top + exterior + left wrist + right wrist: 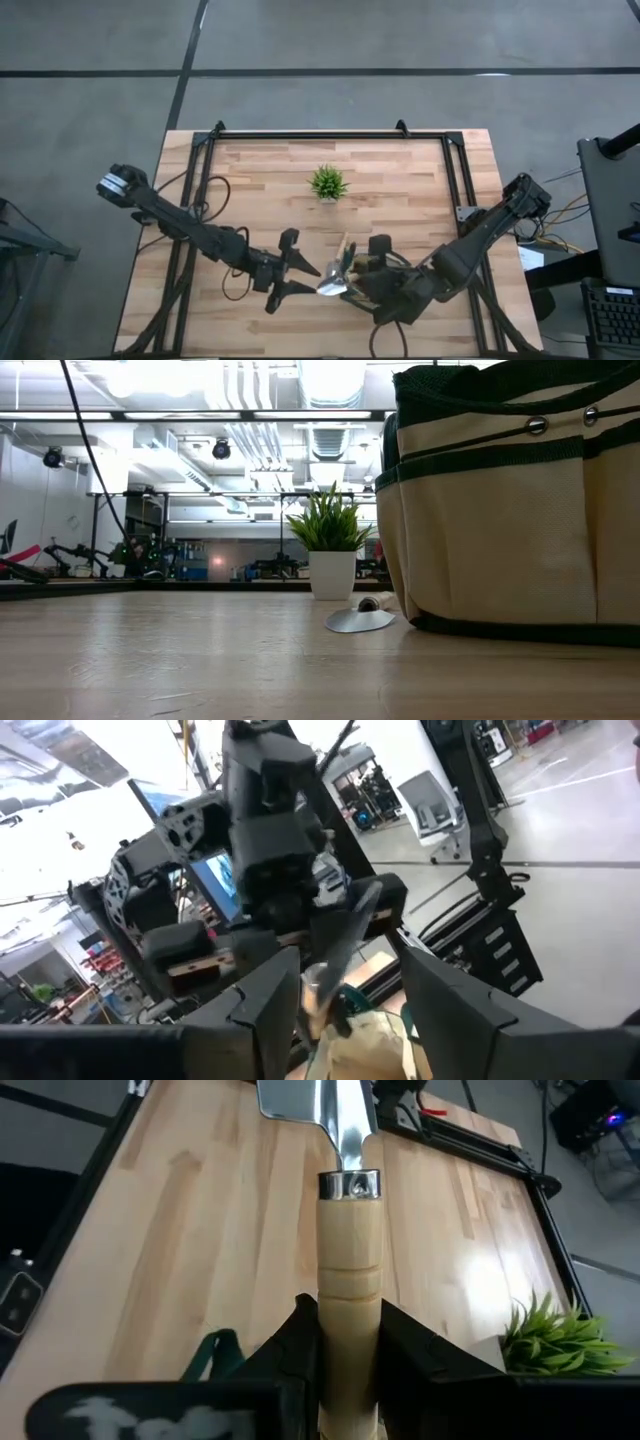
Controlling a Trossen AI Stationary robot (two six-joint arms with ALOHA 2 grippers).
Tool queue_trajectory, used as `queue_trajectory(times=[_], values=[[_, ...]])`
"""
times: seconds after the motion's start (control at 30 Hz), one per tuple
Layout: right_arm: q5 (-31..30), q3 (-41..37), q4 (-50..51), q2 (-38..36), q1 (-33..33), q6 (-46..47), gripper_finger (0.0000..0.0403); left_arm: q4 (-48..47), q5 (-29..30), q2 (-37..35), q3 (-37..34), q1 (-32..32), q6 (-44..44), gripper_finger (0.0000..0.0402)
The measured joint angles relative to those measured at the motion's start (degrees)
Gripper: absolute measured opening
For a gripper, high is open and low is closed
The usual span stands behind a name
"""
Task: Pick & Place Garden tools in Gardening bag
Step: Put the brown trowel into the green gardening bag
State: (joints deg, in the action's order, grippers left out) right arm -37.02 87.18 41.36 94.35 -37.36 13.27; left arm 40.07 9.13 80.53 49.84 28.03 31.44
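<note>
My right gripper (350,1330) is shut on a silver trowel with a wooden handle (350,1230), near the table's front edge at the middle (362,282). The trowel's blade (330,282) points toward the table's left. In the low view another trowel lies on the table beside the gardening bag (500,510). The bag is tan with dark trim and is mostly hidden under my right arm in the high view. My left gripper (310,278) is open and empty, just left of the blade, facing the bag (365,1045). My right gripper pinches the trowel's wooden handle (350,1305) between its two fingers, at the half away from the blade. The fingers lie along the handle, coming from the table's right. The blade sticks out ahead of the fingers, high over the table.
A small spiky green potted plant (327,183) stands at the table's middle, toward the far edge. A dark metal frame (330,135) runs round the far and side edges. One other tool shows, a trowel on the table beside the bag.
</note>
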Motion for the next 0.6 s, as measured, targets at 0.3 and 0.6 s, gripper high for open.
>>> queue_trajectory(times=[0.3,0.6], values=[[-0.1,0.0,-0.3,0.0,2.2,0.1,0.0054,5.7,0.2,3.6,1.2,-0.6,-0.8,0.0181],[0.5,-0.3,-0.5,0.5,2.3,0.1,0.0054,5.1,1.3,6.4,2.5,-2.1,-1.7,0.0105]])
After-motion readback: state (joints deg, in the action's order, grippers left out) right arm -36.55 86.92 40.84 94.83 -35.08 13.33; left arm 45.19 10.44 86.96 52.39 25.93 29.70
